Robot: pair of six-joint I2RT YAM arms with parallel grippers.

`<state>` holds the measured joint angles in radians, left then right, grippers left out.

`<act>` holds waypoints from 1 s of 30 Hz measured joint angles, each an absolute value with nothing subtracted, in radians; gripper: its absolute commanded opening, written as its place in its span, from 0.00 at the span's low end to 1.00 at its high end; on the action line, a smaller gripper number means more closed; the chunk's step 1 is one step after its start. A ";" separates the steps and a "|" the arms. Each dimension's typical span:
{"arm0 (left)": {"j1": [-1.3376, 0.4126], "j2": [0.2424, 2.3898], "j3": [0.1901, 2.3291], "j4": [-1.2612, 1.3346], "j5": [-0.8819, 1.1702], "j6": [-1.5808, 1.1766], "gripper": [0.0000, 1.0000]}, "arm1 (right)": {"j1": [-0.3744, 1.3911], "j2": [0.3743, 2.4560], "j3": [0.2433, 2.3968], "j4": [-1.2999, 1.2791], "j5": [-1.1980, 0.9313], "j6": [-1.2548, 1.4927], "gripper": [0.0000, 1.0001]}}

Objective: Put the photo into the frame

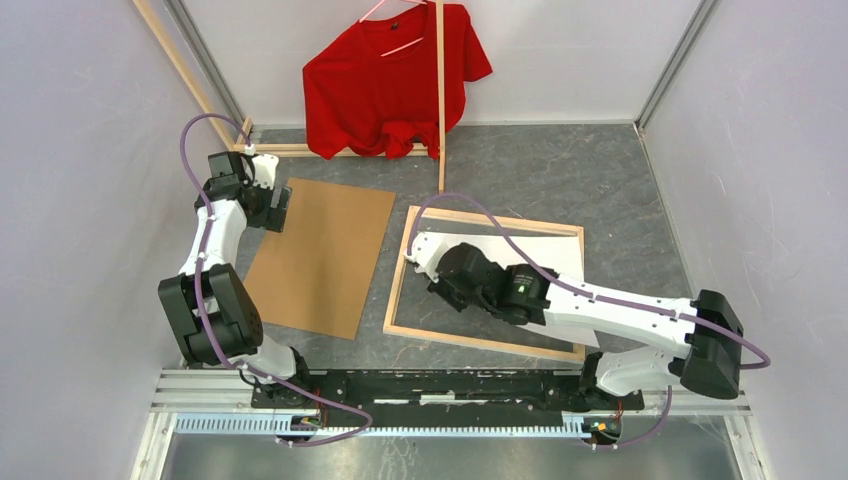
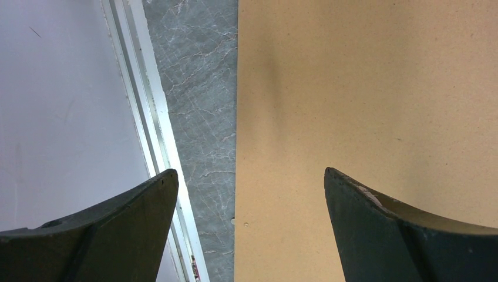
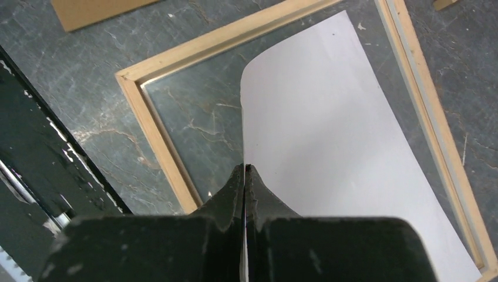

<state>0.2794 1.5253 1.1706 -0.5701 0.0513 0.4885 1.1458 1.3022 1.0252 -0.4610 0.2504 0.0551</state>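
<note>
At far left, note the left hand (image 2: 249, 176) spread wide and holding nothing, poised above the left edge of the brown cardboard sheet (image 1: 320, 255), with a strip of bare counter (image 2: 199, 117) just beside that edge. Leave it there; looks unneeded for this step.

Moving right, find the frame (image 3: 161, 144) lying flat, bare-wood face up, near the cardboard but not touching it. Inside it, see the photo (image 3: 329, 147), plain white back up and askew. Lies mostly within the opening, with bare counter between its left edge and the frame's left rail. Seems, from overhead, to ride over the frame's near-right corner. At the photo's near edge, toward its left end, see the right hand (image 3: 244, 169) pinched shut on the paper, with the nearby corner curling up a little.

To do the step well: draw the print gently toward the left rail while turning it square with the frame, low and slow to avoid a crease. Get the overhanging corner inside the rail before letting go. Avoid lifting high; likely to flop, being thin paper.

Underneath, grey marbled counter, probably smooth enough for paper to slide. Around it, plain white walls (image 1: 770, 150). At the back, a red T-shirt (image 1: 390, 80) on a hanger, hung on a pale wooden rack (image 1: 440, 100).
</note>
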 measured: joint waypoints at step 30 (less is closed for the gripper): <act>0.279 1.528 1.162 -0.570 0.054 0.489 1.00 | 1.198 1.408 0.911 -0.167 0.457 0.001 0.00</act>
